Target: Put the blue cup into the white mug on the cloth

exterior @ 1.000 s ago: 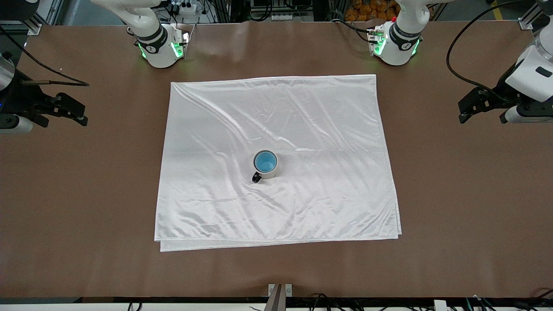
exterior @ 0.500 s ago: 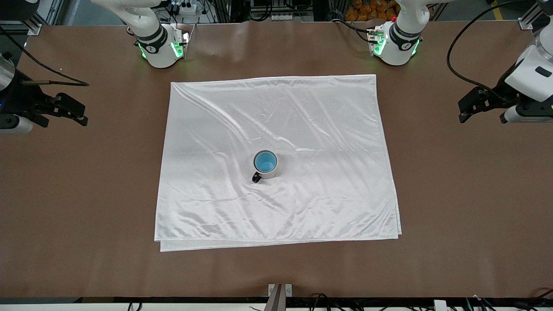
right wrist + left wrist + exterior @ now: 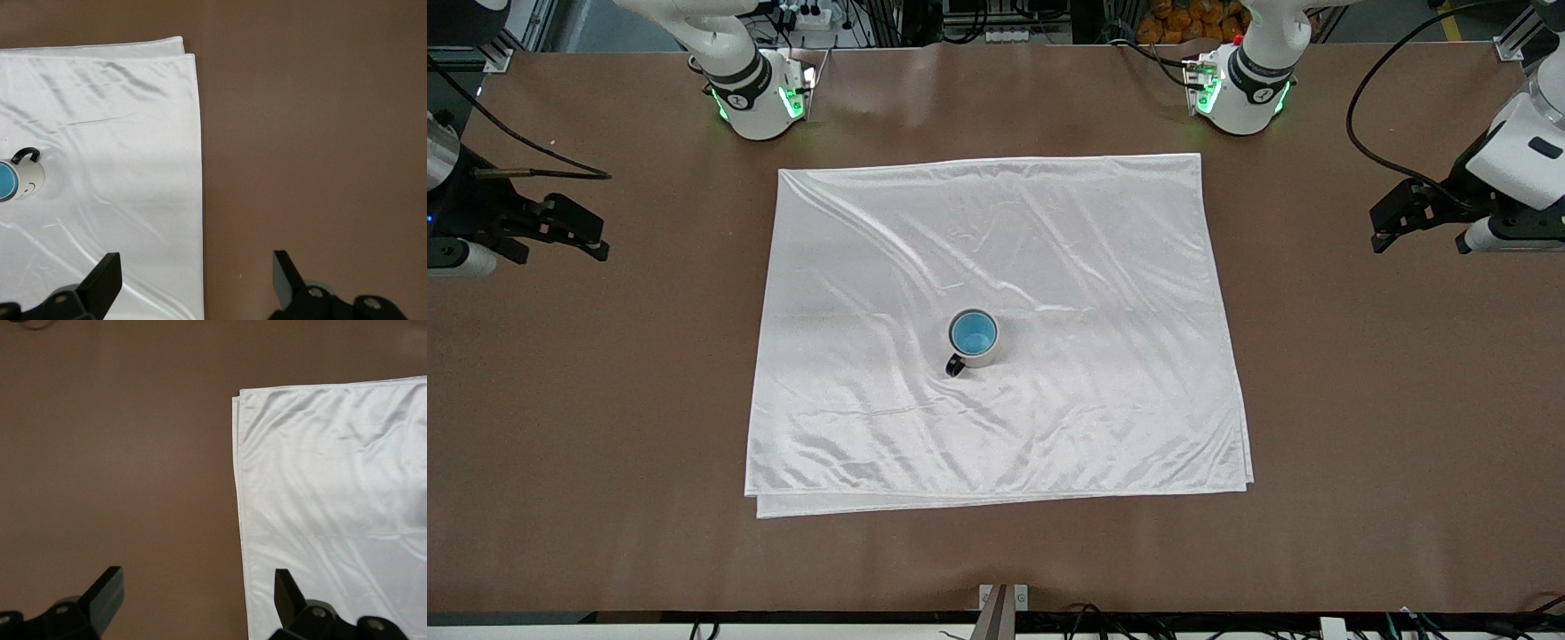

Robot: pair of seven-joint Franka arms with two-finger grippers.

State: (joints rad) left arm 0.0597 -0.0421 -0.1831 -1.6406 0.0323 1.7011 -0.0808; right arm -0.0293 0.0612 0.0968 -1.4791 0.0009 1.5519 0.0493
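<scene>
The white cloth (image 3: 1049,267) lies spread in the middle of the brown table. On it stands the white mug (image 3: 984,357), its black handle (image 3: 955,364) turned toward the front camera. The blue cup (image 3: 972,333) sits inside the mug, showing its bright blue inside. My left gripper (image 3: 1380,227) hangs open and empty over bare table off the cloth's edge, at the left arm's end. My right gripper (image 3: 598,238) hangs open and empty over bare table at the right arm's end. The right wrist view shows the mug (image 3: 28,179), the cup (image 3: 5,181) and the cloth (image 3: 120,120).
In the left wrist view the cloth's doubled edge (image 3: 238,487) runs beside bare table, between my open left gripper's (image 3: 195,587) fingers. The right gripper (image 3: 193,270) also straddles a cloth edge. Both arm bases (image 3: 760,98) (image 3: 1240,89) stand along the table's farthest edge from the front camera.
</scene>
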